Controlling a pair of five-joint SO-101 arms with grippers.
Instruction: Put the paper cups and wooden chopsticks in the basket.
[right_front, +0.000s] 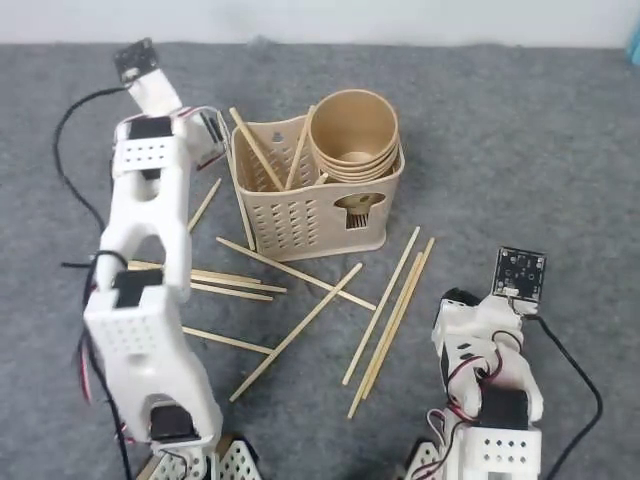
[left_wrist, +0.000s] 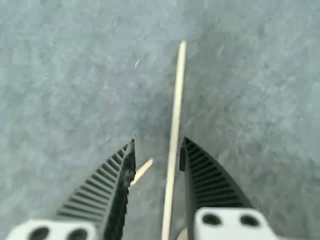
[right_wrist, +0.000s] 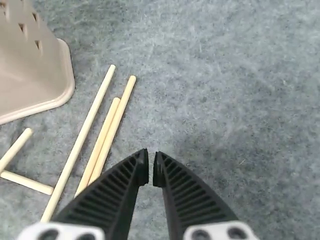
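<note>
Left tool (left_wrist: 157, 141): spread astride a chopstick (left_wrist: 175, 125), left of basket (right_front: 300, 215).
Right tool (right_wrist: 150, 152): pressed together, empty.
Handling: likely light, stiff, prone to roll; pinch mid-length.

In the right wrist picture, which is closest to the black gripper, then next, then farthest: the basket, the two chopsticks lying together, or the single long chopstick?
1. Two chopsticks lying together, right beside the right gripper.
2. Single long chopstick, just past that pair.
3. Basket, farthest, beyond the chopsticks' tips.
</note>
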